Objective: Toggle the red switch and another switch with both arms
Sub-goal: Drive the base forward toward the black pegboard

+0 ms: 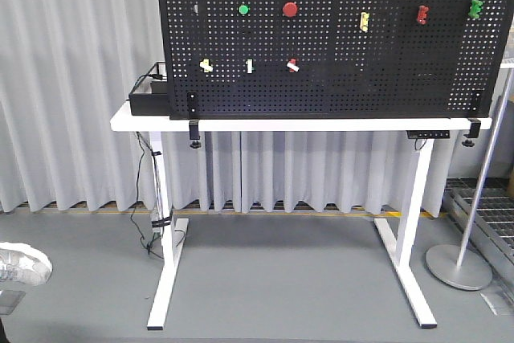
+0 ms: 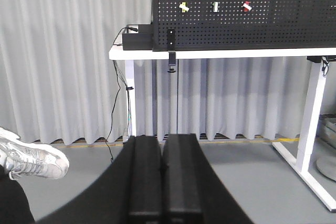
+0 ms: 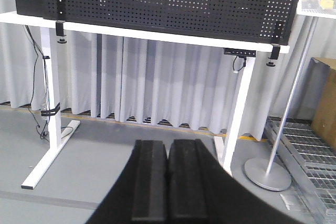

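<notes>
Fingers pressed together, holding nothing, on both the left gripper (image 2: 161,141) and the right gripper (image 3: 168,144), well apart from the pegboard (image 1: 369,78). On its bottom row (outermost of three) sit the red switch (image 1: 292,64) and the yellow switch (image 1: 206,65).

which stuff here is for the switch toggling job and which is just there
For the job: red switch, pale yellow switch, left claw, right claw, both shut.
Just there: green-base toggle, round red push buttons, green button, all-red toggle, black box, sneaker.
</notes>
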### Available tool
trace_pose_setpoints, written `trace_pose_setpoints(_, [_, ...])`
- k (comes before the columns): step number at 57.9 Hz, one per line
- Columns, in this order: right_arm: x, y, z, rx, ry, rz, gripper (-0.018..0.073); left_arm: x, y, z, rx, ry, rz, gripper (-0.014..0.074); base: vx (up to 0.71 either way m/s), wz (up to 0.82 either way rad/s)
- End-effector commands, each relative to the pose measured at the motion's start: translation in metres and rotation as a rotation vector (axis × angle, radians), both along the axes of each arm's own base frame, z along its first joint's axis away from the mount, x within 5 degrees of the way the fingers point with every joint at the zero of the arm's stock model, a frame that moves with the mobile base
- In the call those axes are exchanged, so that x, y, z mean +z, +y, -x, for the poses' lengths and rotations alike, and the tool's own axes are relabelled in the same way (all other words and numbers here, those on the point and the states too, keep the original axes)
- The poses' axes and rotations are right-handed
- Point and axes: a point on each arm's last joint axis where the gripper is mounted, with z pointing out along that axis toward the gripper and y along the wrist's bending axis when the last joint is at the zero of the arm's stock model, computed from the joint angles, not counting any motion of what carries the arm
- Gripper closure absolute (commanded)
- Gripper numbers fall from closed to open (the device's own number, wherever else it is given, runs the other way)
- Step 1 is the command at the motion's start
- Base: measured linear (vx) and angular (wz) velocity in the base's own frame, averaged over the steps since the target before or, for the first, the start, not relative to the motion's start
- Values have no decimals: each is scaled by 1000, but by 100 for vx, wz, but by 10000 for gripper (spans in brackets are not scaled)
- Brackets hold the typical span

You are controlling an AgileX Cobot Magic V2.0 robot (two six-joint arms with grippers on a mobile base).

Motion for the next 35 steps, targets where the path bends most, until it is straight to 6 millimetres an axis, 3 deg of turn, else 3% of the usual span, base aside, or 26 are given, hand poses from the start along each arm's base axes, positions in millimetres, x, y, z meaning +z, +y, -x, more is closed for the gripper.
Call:
trace_pose_setpoints(1, [6, 0, 0, -3, -88, 6, 566, 1, 0, -1, -7, -61, 20, 594, 3, -3])
trace_pose_setpoints(35, [6, 0, 0, -3, -88, 6, 566, 1, 0, -1, -7, -61, 20, 594, 9, 1])
